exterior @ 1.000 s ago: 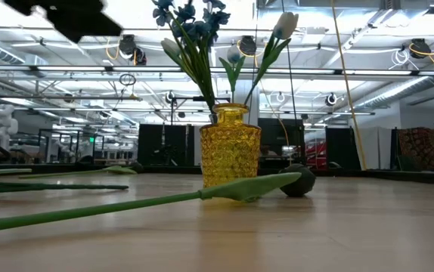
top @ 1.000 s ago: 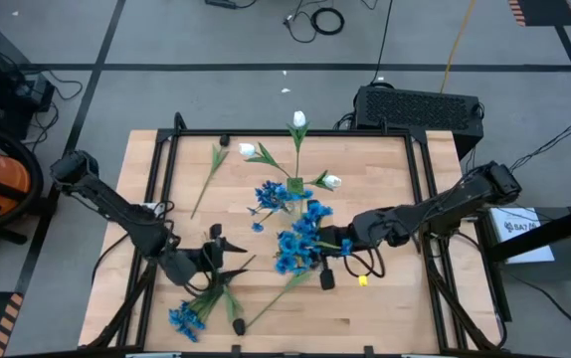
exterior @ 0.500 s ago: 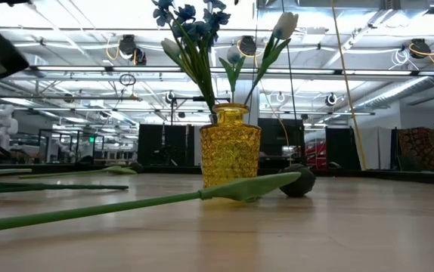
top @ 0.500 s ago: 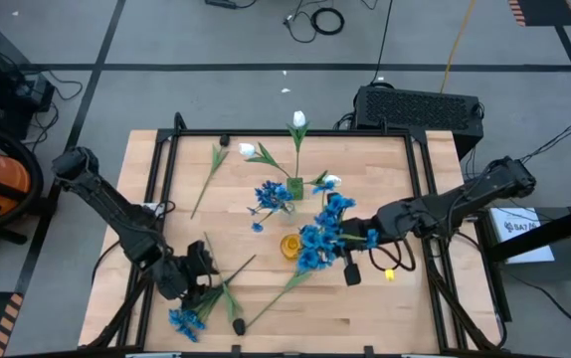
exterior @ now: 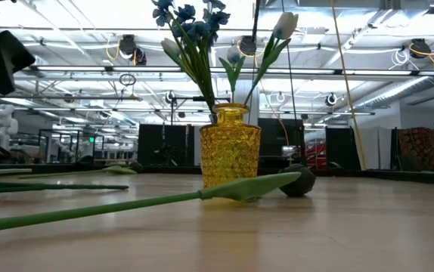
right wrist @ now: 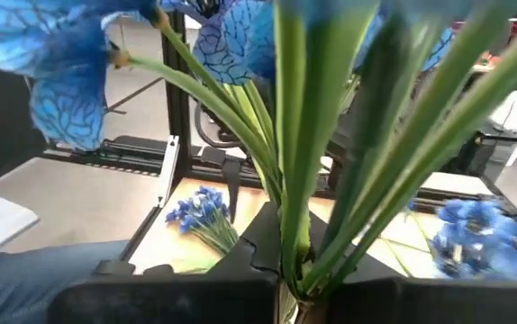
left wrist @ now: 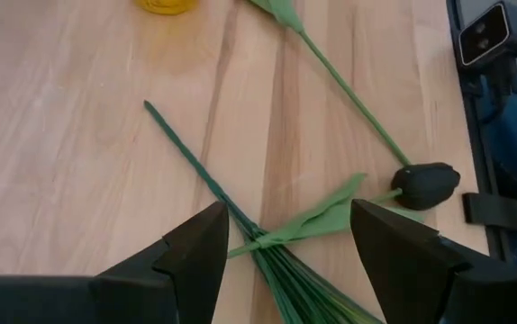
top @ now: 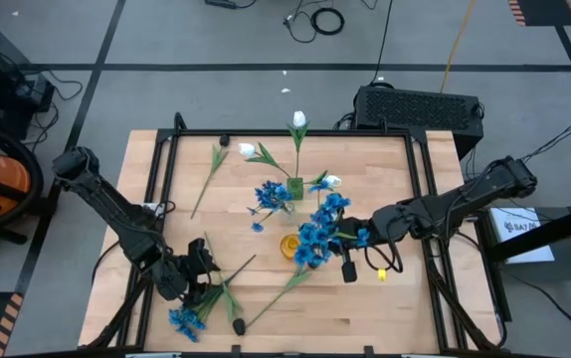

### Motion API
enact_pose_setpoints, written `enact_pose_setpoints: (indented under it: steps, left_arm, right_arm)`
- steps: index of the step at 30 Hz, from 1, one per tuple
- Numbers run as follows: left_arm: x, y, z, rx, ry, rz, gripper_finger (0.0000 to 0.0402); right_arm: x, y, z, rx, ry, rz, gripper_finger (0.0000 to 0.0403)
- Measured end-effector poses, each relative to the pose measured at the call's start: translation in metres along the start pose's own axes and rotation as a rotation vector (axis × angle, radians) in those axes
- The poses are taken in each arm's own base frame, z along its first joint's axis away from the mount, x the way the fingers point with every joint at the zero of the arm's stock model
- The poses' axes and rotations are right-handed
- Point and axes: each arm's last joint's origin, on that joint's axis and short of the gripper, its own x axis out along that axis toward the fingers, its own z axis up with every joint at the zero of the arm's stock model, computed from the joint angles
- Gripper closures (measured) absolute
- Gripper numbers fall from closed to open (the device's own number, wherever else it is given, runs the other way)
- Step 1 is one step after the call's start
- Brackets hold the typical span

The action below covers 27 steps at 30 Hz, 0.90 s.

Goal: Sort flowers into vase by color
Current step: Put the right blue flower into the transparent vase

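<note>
A wooden table point(top: 385, 308) in a black frame stands on grey floor, with cables and a dark box beyond its far edge. From above, the yellow vase point(top: 290, 245) sits near the table's middle. The right gripper point(top: 357, 239) is pressed shut on a blue bunch point(top: 317, 231), which spreads from the fingers toward nine o'clock, stems running roughly three-to-nine, blooms just beside the vase at its three o'clock. Compared with a second ago, that bunch has been carried off the vase toward three o'clock, uncovering the vase mouth. The left gripper point(top: 204, 278), fingers spread wide and empty, hovers at about eight o'clock from the vase, above the stems of a second blue bunch point(top: 184, 319) lying with its blooms toward seven o'clock. It has drawn back toward the near-left corner since then. A dark bud point(top: 238, 325) on a long stem lies pointing from seven toward one o'clock.

At table height, the vase point(exterior: 230, 156) stands upright and empty, with blue blooms and a white tulip point(exterior: 284, 24) behind it; a green stem point(exterior: 126, 204) lies across the front, running nine-to-three and ending by the dark bud point(exterior: 299, 180).

The left wrist shows spread fingers over a bundle of green stems point(left wrist: 267, 261), with the dark bud point(left wrist: 426, 183) near by.

The right wrist shows green stems point(right wrist: 294, 180) rising from the closed fingers to blue petals, the second blue bunch point(right wrist: 201, 213) on the table far below.
</note>
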Motion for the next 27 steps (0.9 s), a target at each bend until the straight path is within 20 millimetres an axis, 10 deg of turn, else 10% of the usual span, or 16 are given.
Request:
enact_pose_setpoints:
  steps: [14,27]
  left_arm:
    - [0.015,-0.001,-0.006,0.074,-0.001,0.080,0.0162]
    - [0.021,-0.001,-0.008,0.107,-0.003,0.107,0.0162]
  right_arm:
    - [0.002,-0.056,-0.047,0.064,-0.175,-0.228,0.0401]
    - [0.006,-0.064,-0.052,0.081,-0.169,-0.256,0.0400]
